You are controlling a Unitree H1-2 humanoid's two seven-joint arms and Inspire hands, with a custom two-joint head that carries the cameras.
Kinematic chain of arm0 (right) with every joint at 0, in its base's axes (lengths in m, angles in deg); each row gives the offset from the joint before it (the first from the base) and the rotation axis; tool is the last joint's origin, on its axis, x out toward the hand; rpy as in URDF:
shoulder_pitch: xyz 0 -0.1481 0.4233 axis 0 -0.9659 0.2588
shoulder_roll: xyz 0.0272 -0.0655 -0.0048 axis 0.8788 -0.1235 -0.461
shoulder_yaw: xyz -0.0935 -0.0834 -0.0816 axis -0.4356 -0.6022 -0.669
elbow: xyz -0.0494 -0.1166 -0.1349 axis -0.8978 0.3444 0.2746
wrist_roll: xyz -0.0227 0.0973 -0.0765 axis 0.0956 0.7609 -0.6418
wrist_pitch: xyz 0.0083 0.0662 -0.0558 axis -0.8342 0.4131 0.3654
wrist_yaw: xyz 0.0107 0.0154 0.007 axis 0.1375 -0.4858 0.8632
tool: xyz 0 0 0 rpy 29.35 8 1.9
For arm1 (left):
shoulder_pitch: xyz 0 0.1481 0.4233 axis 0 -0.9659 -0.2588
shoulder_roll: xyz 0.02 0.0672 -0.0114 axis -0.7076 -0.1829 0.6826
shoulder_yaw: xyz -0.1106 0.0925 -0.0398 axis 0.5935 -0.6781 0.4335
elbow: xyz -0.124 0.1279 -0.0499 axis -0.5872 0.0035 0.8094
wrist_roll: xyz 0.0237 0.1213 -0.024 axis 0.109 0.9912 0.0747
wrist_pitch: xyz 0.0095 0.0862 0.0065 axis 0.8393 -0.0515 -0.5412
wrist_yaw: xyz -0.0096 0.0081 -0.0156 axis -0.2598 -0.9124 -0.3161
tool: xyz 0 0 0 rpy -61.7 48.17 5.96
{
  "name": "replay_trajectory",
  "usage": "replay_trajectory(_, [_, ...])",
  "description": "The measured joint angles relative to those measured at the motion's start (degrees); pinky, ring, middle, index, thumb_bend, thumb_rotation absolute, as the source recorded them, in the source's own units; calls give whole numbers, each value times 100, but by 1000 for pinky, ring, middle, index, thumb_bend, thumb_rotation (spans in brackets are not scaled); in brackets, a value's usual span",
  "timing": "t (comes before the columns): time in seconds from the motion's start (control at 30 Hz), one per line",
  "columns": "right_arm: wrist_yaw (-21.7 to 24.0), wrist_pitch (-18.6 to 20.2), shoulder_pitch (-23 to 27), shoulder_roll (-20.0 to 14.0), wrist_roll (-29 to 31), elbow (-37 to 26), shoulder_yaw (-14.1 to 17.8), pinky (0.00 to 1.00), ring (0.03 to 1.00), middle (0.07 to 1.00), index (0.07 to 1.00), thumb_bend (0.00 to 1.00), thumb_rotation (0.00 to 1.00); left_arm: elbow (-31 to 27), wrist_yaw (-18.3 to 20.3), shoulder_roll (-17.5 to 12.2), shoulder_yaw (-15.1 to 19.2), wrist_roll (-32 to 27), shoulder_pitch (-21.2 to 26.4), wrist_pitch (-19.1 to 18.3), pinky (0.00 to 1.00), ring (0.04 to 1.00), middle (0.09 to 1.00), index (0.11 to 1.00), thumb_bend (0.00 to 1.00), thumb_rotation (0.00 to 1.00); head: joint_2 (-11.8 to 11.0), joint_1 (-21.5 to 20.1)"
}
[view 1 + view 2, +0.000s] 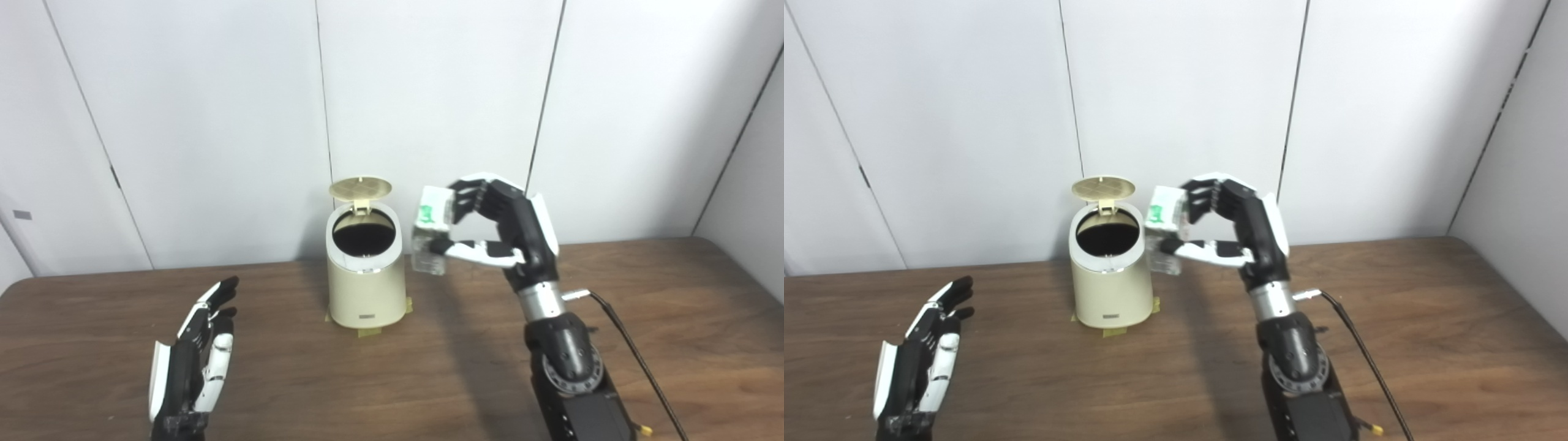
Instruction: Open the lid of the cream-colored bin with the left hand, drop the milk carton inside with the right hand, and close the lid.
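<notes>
Left eye view shows a brown wooden desk (661,294) in front of white wall panels (429,92). The cream-colored bin (366,288) stands near the far edge of the desk, about in the middle of its width. Its lid (361,188) is open and stands up at the back of the bin, so the dark inside is visible. Small pieces of yellowish tape (369,332) lie under the foot of the bin.

The right hand (502,229) is lifted above the desk, just to the right of the bin. Its fingers are clamped on the milk carton (432,229): the fingers (468,196) press near the top and the thumb lies lower on the opposite side. The carton is white with a green mark, it is in the air, a little tilted, beside the upper part of the bin and not over the opening. A black cable (637,355) runs from the wrist of this arm toward the near edge.

The left hand (196,355) is near the near left corner of the desk, well apart from the bin. It holds nothing, and its fingers are straight and slightly apart, pointing toward the far edge.
</notes>
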Motion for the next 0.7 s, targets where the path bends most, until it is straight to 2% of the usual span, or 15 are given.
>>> replay_trajectory(0.23, [-155, -349, 371, 184, -574, 30, -177, 298, 407, 474, 528, 514, 0, 20, -11, 3, -18, -2, 15, 1, 794, 862, 868, 836, 287, 806, 0, 44])
replay_trajectory(0.3, [-395, -426, 442, 182, -893, 81, -356, 305, 411, 478, 524, 515, 0, 24, -14, 4, -28, -2, 21, 3, 792, 858, 863, 833, 290, 800, 0, 62])
replay_trajectory(0.37, [-774, -443, 506, 104, -1254, 124, -648, 319, 416, 484, 517, 516, 0, 32, -28, 4, -37, 1, 29, 9, 791, 855, 860, 831, 295, 795, 0, 88])
replay_trajectory(0.53, [-2002, -507, 729, -187, -1878, 344, -1671, 341, 426, 493, 503, 517, 0, 35, -56, 10, -43, 14, 34, 11, 784, 855, 861, 831, 304, 788, 9, 167])
replay_trajectory(0.7, [-3395, -537, 1145, -633, -2685, 859, -2846, 404, 453, 481, 488, 518, 0, 27, -57, 25, -44, 24, 31, 8, 798, 862, 864, 834, 307, 784, 9, 229])
